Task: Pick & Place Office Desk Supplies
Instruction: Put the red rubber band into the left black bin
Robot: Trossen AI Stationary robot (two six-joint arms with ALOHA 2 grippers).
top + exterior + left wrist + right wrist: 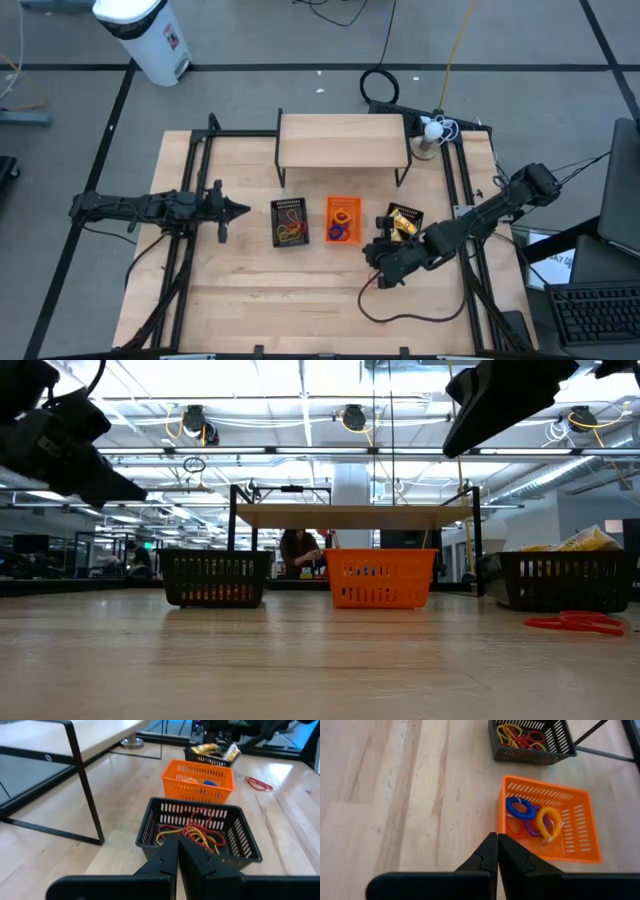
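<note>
I've got the wooden surface (250, 290) below me, three trays in a row before the small shelf (342, 140). Left hand (176, 851) pinched shut, empty, hovering just short of the left black mesh tray (200, 835) of rubber bands (192, 834). Right hand (496, 851) also closed, empty, poised by the orange tray (547, 822) holding coil rings (532, 817). One loose red band (575, 622) lies on the wood, probably my next pickup.

matt wooden table (250, 290), black mesh tray (290, 222)
</note>
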